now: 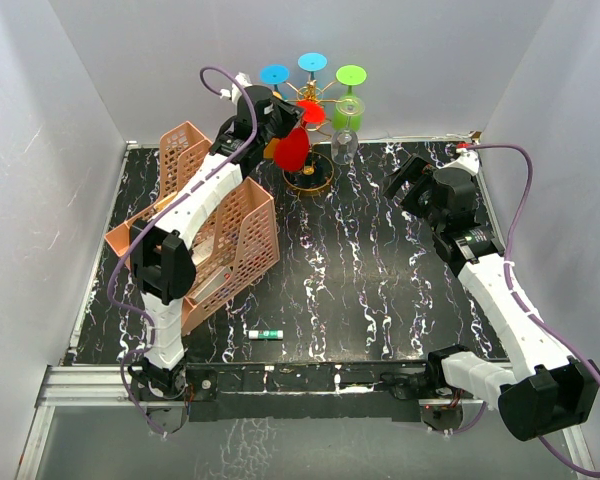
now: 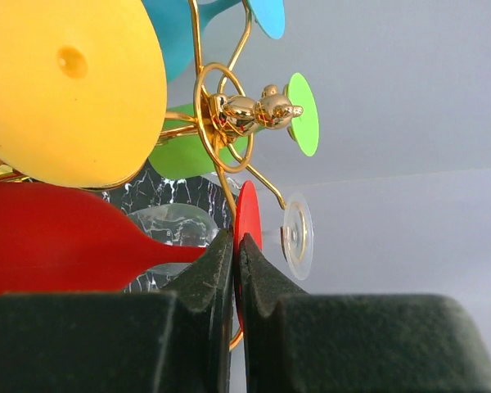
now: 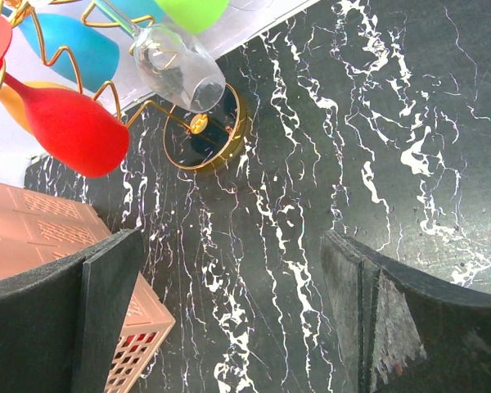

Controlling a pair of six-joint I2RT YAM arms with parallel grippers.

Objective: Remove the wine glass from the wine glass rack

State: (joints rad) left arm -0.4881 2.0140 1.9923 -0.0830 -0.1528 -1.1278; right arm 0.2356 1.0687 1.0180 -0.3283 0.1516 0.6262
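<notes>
Item: left gripper [image 2: 236, 266]; fingers pressed almost together, pinching the thin stem of the red wine glass [image 2: 57, 237] just below its round foot; the left arm reaches over the pink mesh organizer [image 1: 225, 235] to the back of the table [image 1: 380, 280].

Item: red wine glass; up at the top of the wine glass rack [image 1: 310, 183], its foot close against the looped gold arms, its bowl tilted out and down toward the left gripper's side; whether the foot is clear of the wire cannot be told.

Item: wine glass rack; gold wire, ring base on the table at the rear centre, beside the organizer; carrying further glasses with feet uppermost: a yellow glass [image 2: 65, 90] next to the red one, a clear glass [image 3: 180, 70] hanging over the ring base, a green glass [image 1: 350, 100], and two blue ones.

Item: right gripper [image 3: 233, 246]; fingers spread wide, nothing between them; held above bare marble-patterned table to the right of the rack, well apart from it.

Item: small green tube [image 1: 265, 334]; lying on the table near the front edge.
</notes>
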